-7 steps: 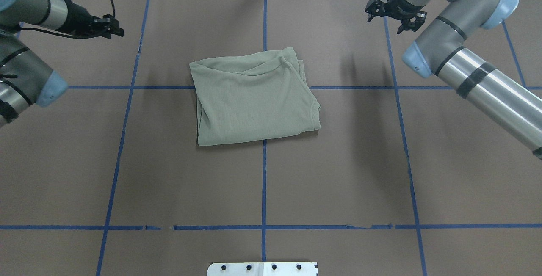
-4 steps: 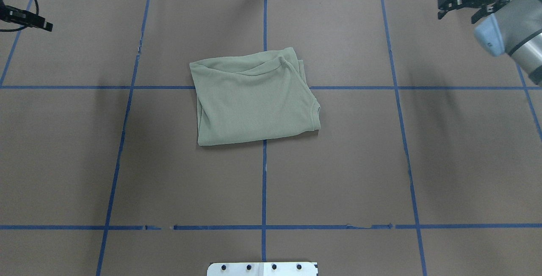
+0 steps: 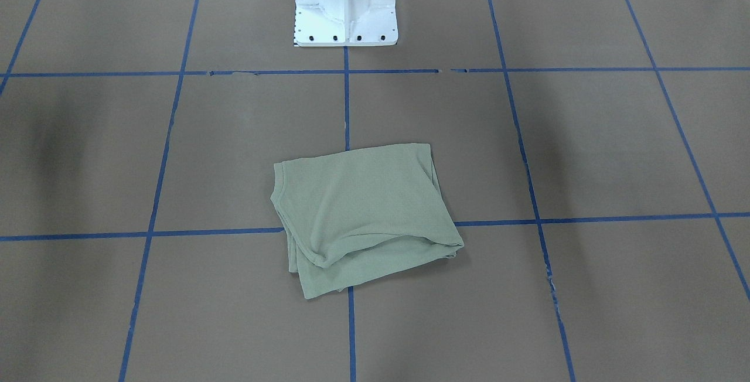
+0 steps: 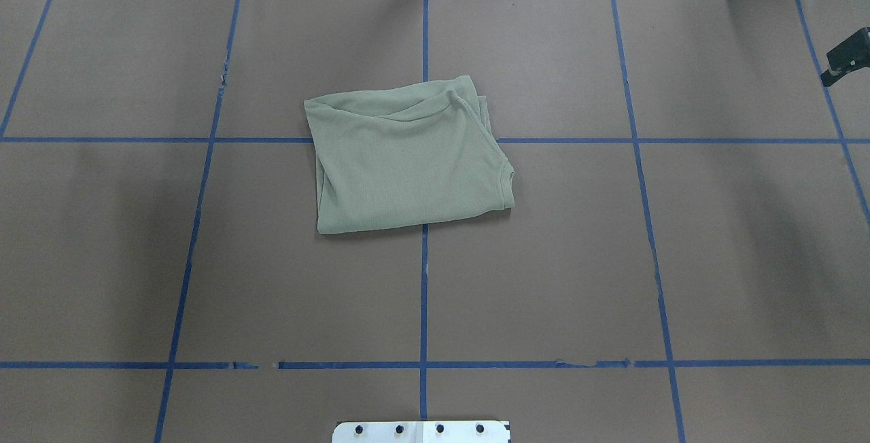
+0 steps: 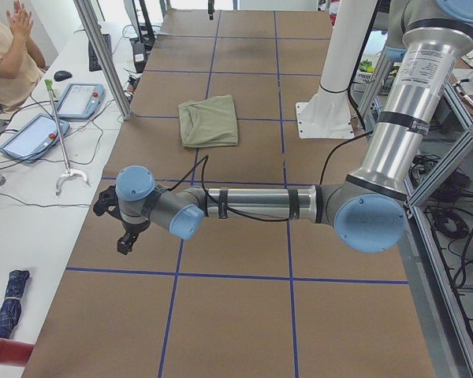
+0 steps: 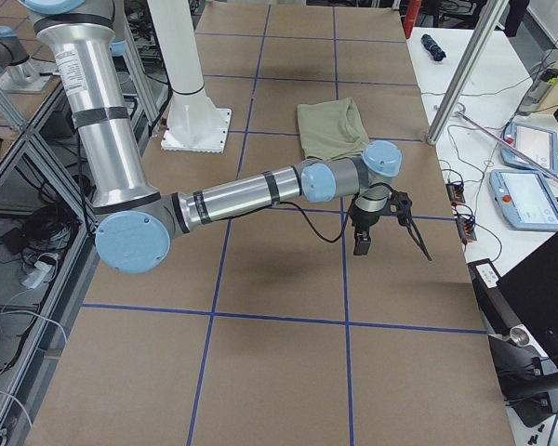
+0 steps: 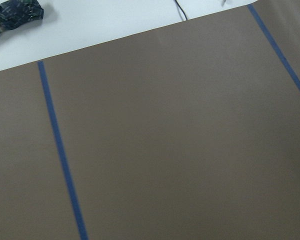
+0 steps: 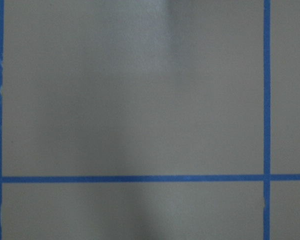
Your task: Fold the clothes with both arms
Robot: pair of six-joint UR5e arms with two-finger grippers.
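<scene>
The clothes [image 4: 408, 157] are one sage-green shirt folded into a compact rectangle in the middle of the brown table, also seen as the shirt [image 3: 363, 212]. Nothing touches it. My left arm stretches low over the table's left end, and its gripper [image 5: 120, 236] hangs far from the shirt [image 5: 209, 120]. The gripper is open. My right gripper [image 6: 391, 243] hovers over the table's right end, away from the shirt [image 6: 330, 125]. In the overhead view only a black tip of the right gripper [image 4: 846, 56] shows at the right edge.
The white pedestal base [image 3: 345, 13] stands behind the shirt. Blue tape lines [image 4: 423, 293] grid the table. A white side bench carries teach pendants [image 5: 31, 134], and a person [image 5: 4, 47] sits there. A metal post [image 5: 102, 55] and a laptop [image 6: 539, 297] flank the table ends.
Both arms have swung outward, away from the shirt. The left arm has left the overhead view, and only a tip of the right gripper remains at its edge. The shirt has not moved.
</scene>
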